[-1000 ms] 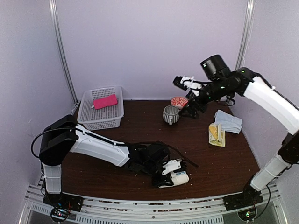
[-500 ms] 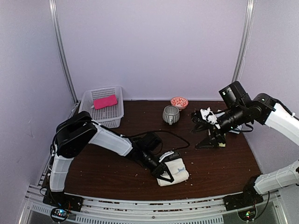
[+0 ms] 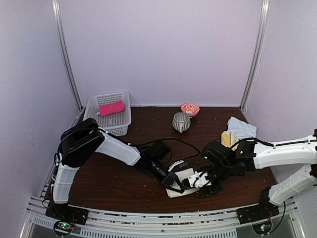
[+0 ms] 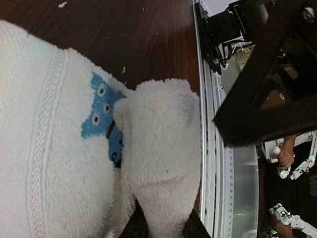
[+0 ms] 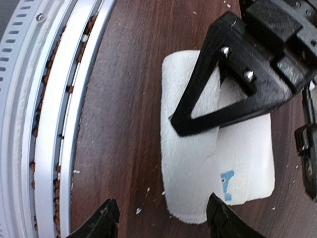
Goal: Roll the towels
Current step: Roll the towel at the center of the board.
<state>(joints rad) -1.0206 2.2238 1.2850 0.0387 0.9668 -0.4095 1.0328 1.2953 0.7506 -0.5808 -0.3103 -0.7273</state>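
1. The cream-white towel (image 3: 184,177) is seen lying near the front edge of the worktop (image 3: 114,173), between the two arms, partly rolled or folded into a thick pad.
2. In the top view much of it is covered by the left end effector (image 3: 173,182) and the right end effector (image 3: 202,181), so its outline can hardly be made out there.
3. The left end effector is seen closed on a fold of the cream-white towel. In the left wrist view the fold narrows into the gap between two dark fingers (image 4: 194,229), which are cut off by the bottom edge.
4. The blue mark (image 4: 105,119) is half hidden under that fold.
5. In the right wrist view one black finger of the left end effector is laid across the roll.
6. The right end effector is held open with nothing gripped. Only its two fingertips (image 5: 106,220) are shown, one of them just beside the towel's near edge.
7. A metal rail (image 5: 49,124) is seen along the worktop's edge.
8. The pink towel (image 3: 111,107) is lying in the white basket (image 3: 94,121) at the far left.
9. The yellow towel (image 3: 227,140) is partly hidden behind the right arm. The pale blue-grey towel (image 3: 241,128) is beside it.
10. A mug (image 3: 181,121) and a small bowl (image 3: 189,108) stand at the back. The bowl's contents cannot be told.
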